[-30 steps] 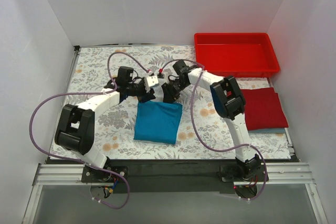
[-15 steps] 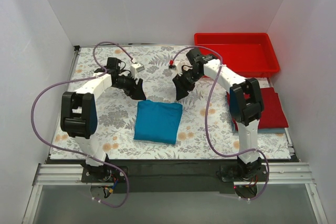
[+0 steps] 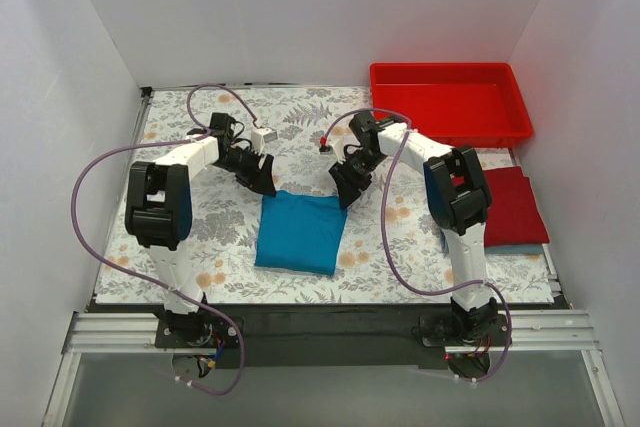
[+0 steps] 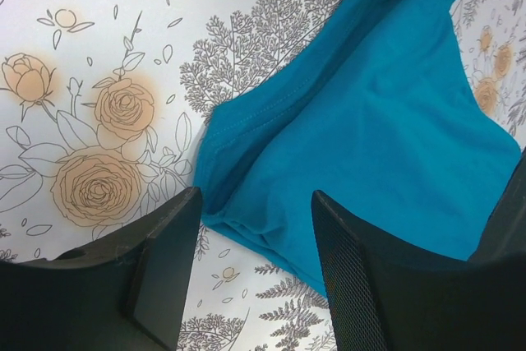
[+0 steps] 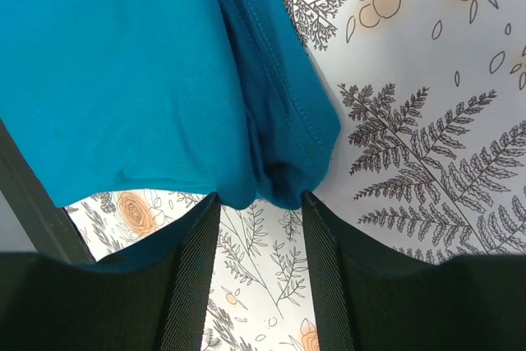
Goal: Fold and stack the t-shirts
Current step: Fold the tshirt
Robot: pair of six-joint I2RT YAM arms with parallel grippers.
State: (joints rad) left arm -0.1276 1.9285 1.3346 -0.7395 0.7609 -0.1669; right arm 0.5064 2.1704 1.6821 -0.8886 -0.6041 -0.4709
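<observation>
Teal-blue t-shirt (image 3: 300, 232) is the piece in hand, and both grippers are poised at its far corners. The left gripper (image 4: 256, 285) stands open on a fairly wide gap, with the far-left corner just ahead of its fingers (image 4: 164, 269) and not yet between them. The right gripper (image 5: 259, 285) is open too, on a narrower gap, and the far-right corner, where the layered hem bunches into a rounded lump, lies at its mouth. Neither holds cloth.

The shirt lies as a folded rectangle mid-way across the floral table cover (image 3: 180, 137), between the grippers and the arm bases. Well apart to the right, a folded red t-shirt (image 3: 510, 207) rests on a bluish one (image 3: 495, 248) that shows only at its edge, with the red tray (image 3: 450, 133) beyond them.

The step looks like pinching both far corners, whether for another fold or for carrying to the pile cannot be told. To do it well, each gripper should push on until its corner sits deep between the pads and catch every ply, not only the top one. At the left corner the lower hem juts out and could slip free. Closing together and lifting evenly should keep the far edge taut. Pads set too low may pinch the table cover.
</observation>
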